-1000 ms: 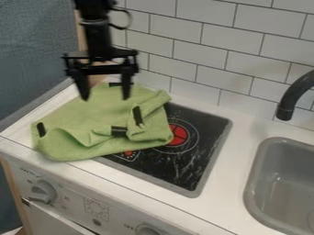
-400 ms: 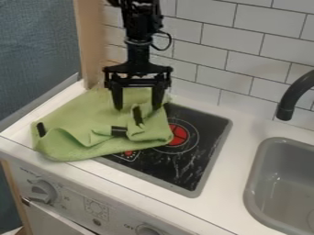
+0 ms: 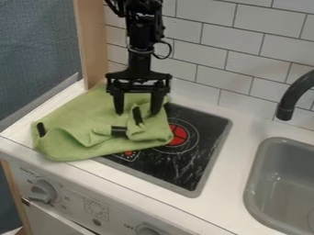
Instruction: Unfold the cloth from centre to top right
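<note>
The tool is released: its two black fingers stand apart, tips directed down over the upper right part of the cloth. A raised fold of the cloth lies between and just below the tips; contact with the fabric cannot be determined.

The cloth lies across the left part of the tabletop and overlaps the left portion of the hob. Its lower left edge is near the front edge of the tabletop. Its right edge, folded over in layers, ends on the hob just beside the red burner disc. Right of the cloth, the hob surface is exposed up to its grey frame; beyond the frame, a white strip of tabletop separates it from the sink. The tiled wall bounds the rear, and a wooden post stands at the rear left corner.

Cloth: soft green fabric, matte, with rounded folds, a wavy lower left portion and short black bands. Hob: flat, dark, with pale marbled streaks and thin ring markings. Sink: smooth grey basin, rounded corners. Faucet: black, curved, its outlet directed down near the sink.
</note>
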Robot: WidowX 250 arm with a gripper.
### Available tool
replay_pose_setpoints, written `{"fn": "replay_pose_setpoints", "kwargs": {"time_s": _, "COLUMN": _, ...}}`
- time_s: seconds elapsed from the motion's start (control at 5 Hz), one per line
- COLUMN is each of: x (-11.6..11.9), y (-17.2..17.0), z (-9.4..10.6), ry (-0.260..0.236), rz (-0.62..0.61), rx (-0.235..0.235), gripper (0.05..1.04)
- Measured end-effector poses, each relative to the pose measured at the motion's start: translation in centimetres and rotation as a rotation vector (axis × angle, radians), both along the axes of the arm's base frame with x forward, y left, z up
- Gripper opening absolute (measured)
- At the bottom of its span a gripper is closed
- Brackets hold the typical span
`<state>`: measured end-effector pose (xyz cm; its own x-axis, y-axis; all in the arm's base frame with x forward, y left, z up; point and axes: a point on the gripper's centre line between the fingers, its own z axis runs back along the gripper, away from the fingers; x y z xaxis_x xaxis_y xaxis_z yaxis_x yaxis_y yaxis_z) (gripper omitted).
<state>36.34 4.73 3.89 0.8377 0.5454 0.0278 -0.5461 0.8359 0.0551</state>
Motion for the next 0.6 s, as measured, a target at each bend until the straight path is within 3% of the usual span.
{"fn": "replay_pose_setpoints", "kwargs": {"time_s": 0.4, "x": 0.28, "y": 0.38, "z": -0.51, "ry": -0.022, "rz": 0.029, "rx": 0.024, "gripper": 0.34}}
{"fn": "replay_pose_setpoints", "kwargs": {"time_s": 0.6, "x": 0.03, "y": 0.25, "z": -0.72, "ry": -0.013, "rz": 0.027, "rx": 0.017, "gripper": 0.147}}
